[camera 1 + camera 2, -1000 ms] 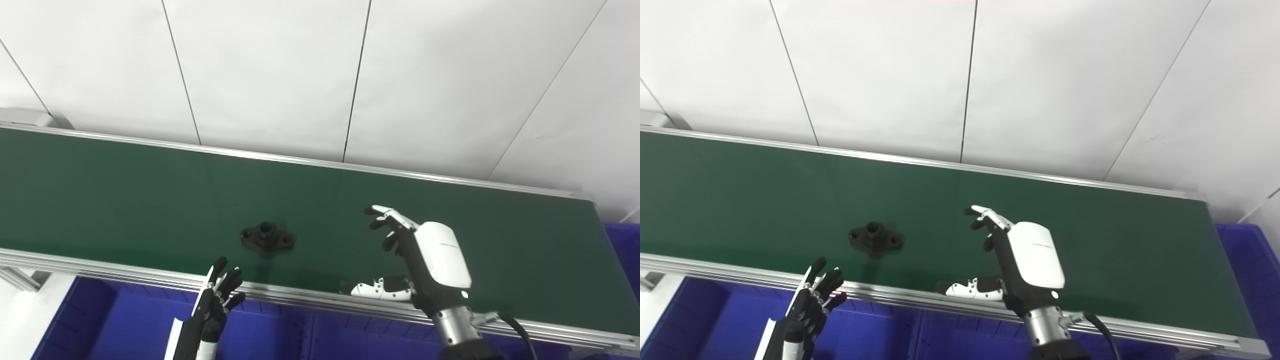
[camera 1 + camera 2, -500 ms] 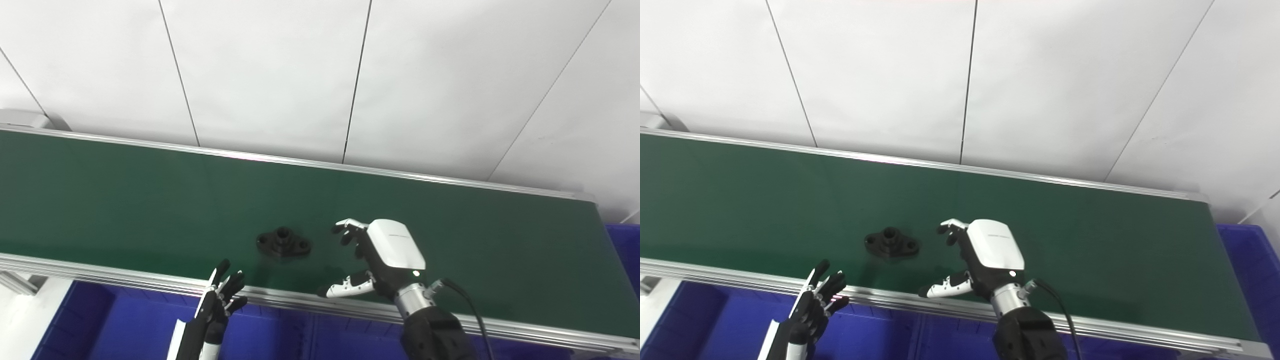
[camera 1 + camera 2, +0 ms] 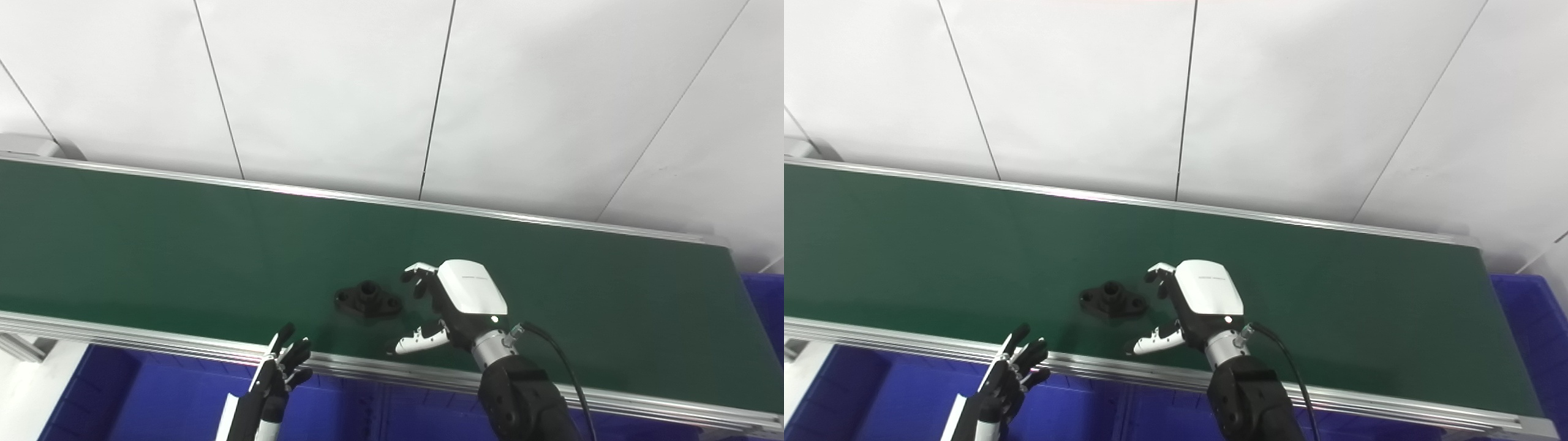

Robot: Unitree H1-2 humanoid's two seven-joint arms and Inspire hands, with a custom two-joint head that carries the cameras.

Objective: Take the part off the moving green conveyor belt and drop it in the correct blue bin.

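One part: black flanged part [image 3: 368,301] lies flat on the green conveyor belt [image 3: 153,245], near its front rail, just left of the right hand.
Right hand [image 3: 450,306]: fingers and thumb spread, holding nothing, cupped toward the part without touching it.
Left hand [image 3: 283,369]: fingers apart, empty, over the blue bin [image 3: 153,398] in front of the belt.
Writing: small print on the right hand's white shell, too small to read.
Change: part has travelled rightward along the belt; right hand has come left and nearer to it.
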